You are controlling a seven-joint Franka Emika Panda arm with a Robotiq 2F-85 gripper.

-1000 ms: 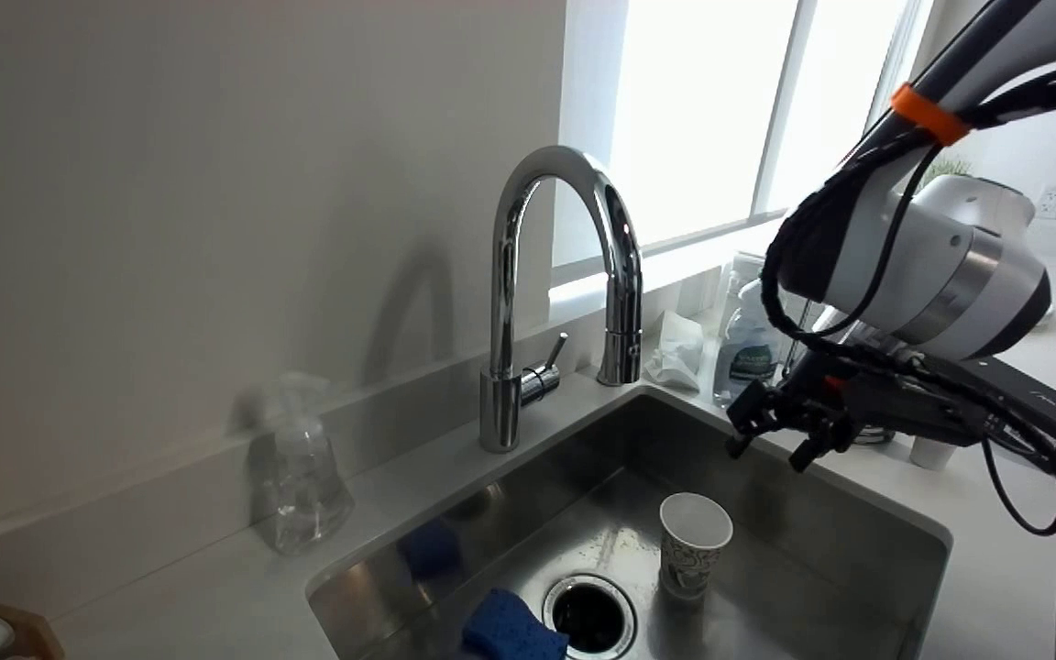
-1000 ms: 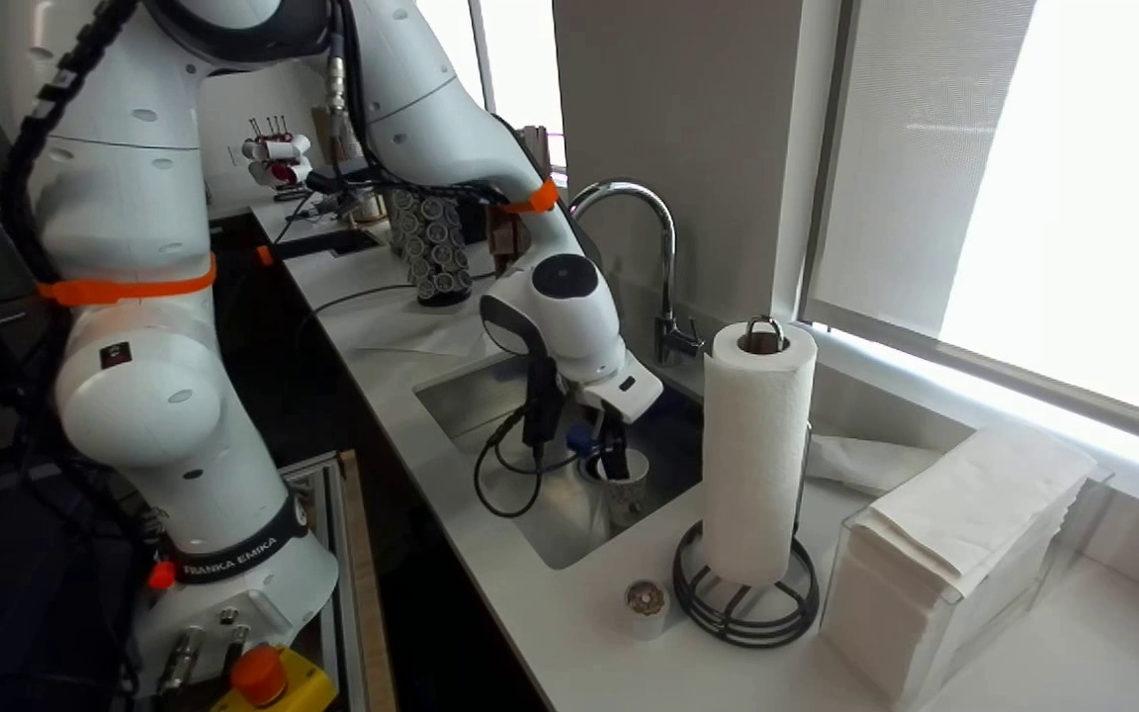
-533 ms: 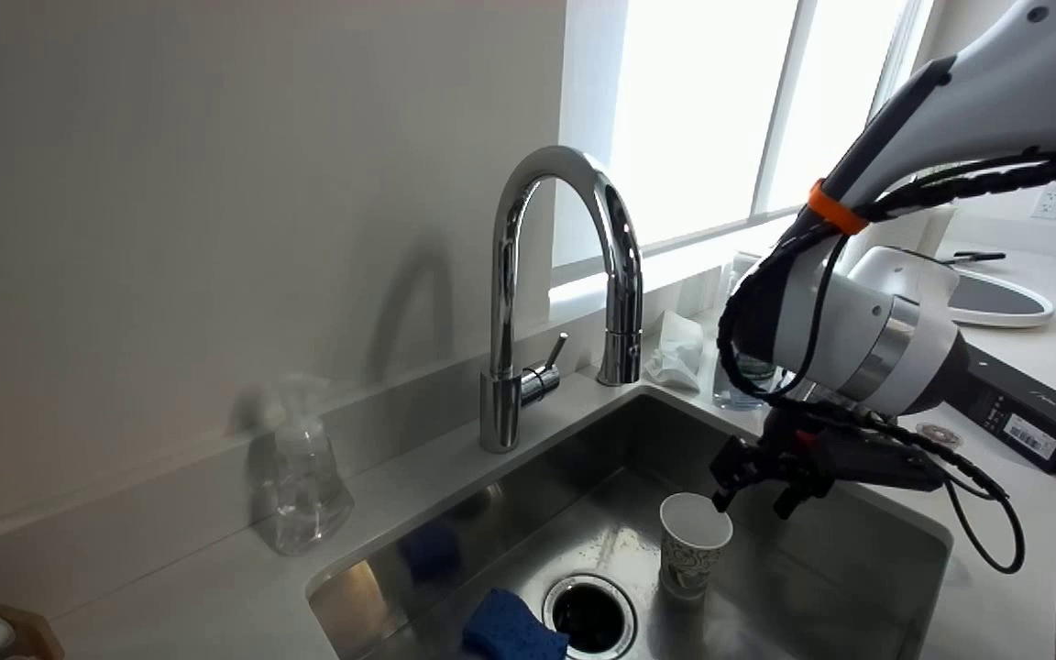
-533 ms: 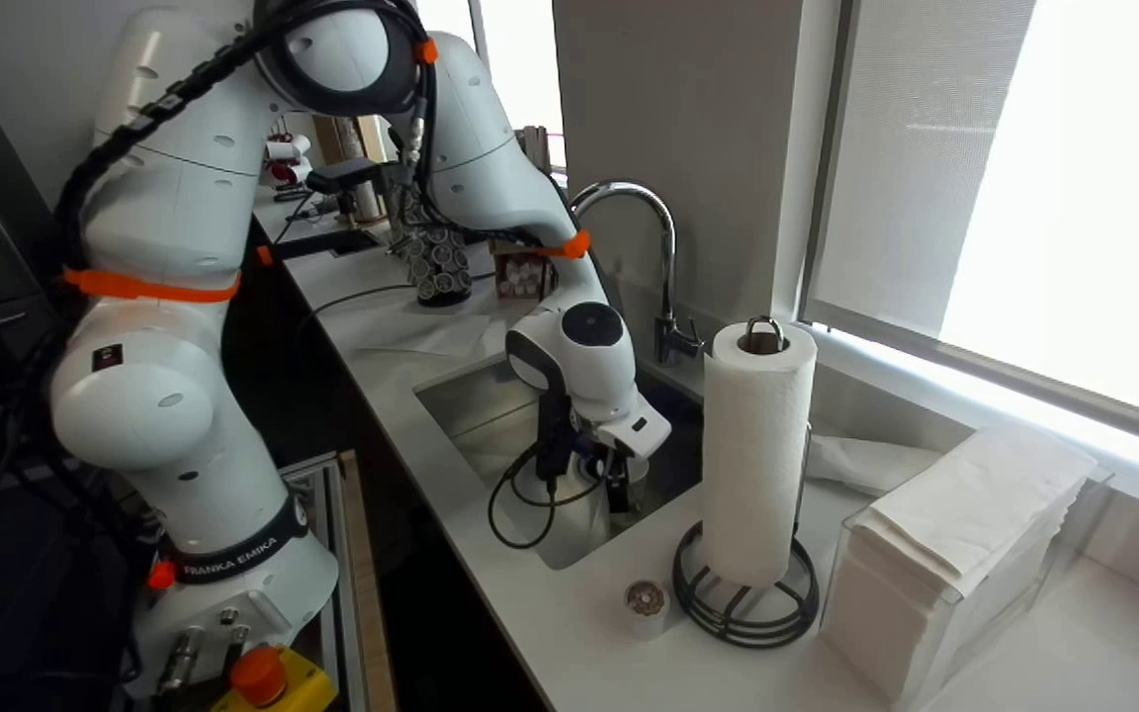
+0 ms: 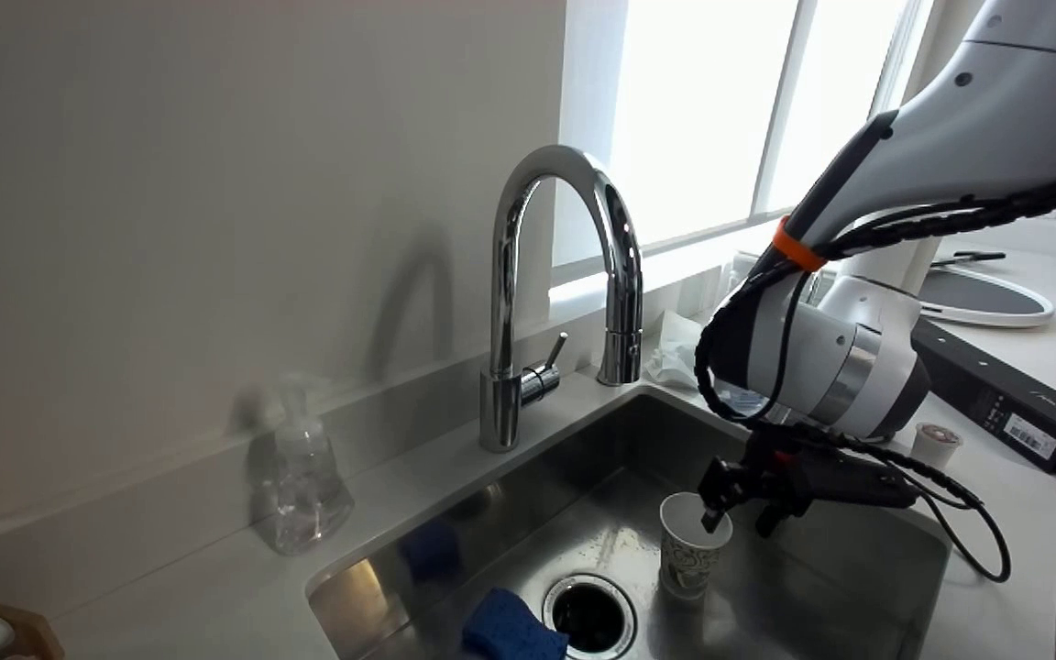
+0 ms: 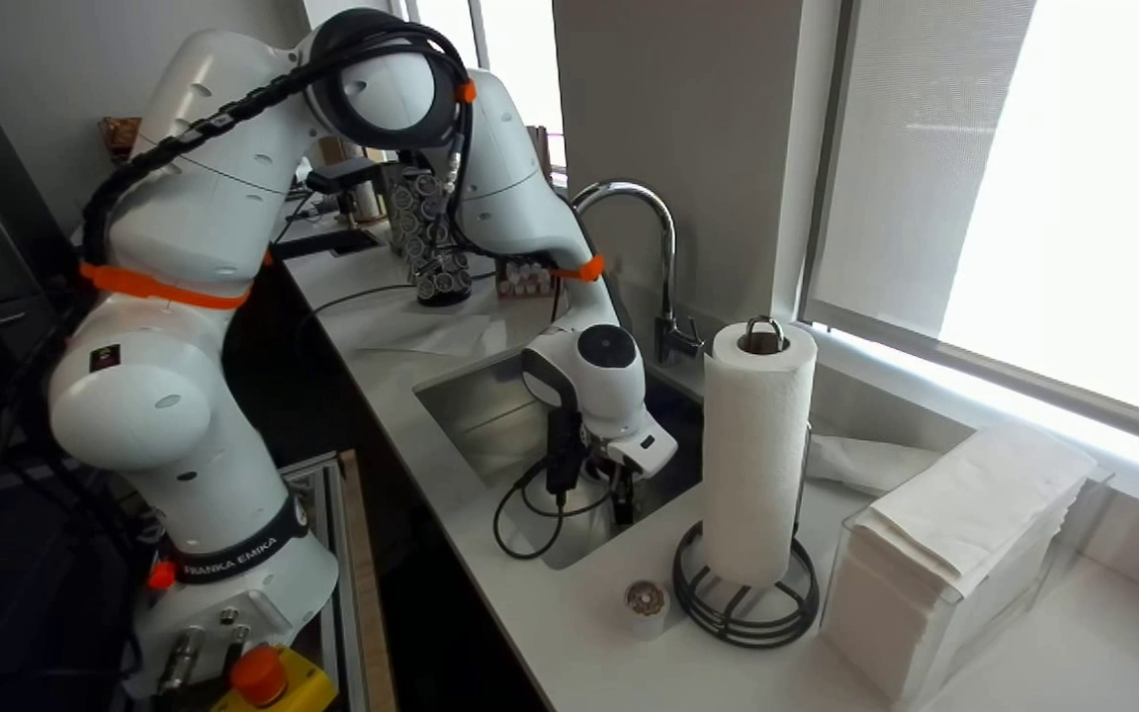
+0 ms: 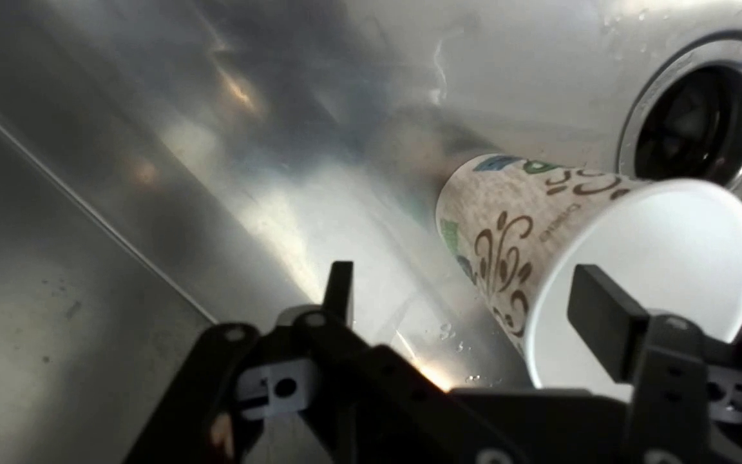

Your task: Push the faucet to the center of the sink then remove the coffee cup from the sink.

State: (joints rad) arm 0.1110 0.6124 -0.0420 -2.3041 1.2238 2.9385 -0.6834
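The coffee cup (image 5: 688, 555) stands upright in the sink (image 5: 821, 587), right of the drain in an exterior view. It is white inside with a brown swirl print, also visible in the wrist view (image 7: 506, 238). My gripper (image 5: 737, 522) is open at the cup's rim. In the wrist view the gripper (image 7: 467, 296) has one finger (image 7: 603, 319) over the cup's mouth and the other beside it outside. Whether that finger dips inside is unclear. The chrome faucet (image 5: 502, 412) stands behind the sink. Its arch also shows in an exterior view (image 6: 668, 257), its spout end hidden there by my arm.
A blue sponge (image 5: 514, 628) lies by the drain (image 5: 588, 619). A clear soap bottle (image 5: 303, 486) stands left of the sink. A paper-towel roll (image 6: 757, 465), a napkin holder (image 6: 955, 564), a coffee pod (image 6: 646, 608) and a black box (image 5: 1014, 403) stand on the counter.
My arm has moved down. The gripper has gone from above the sink's edge to the cup's rim. The faucet and the cup have not moved.
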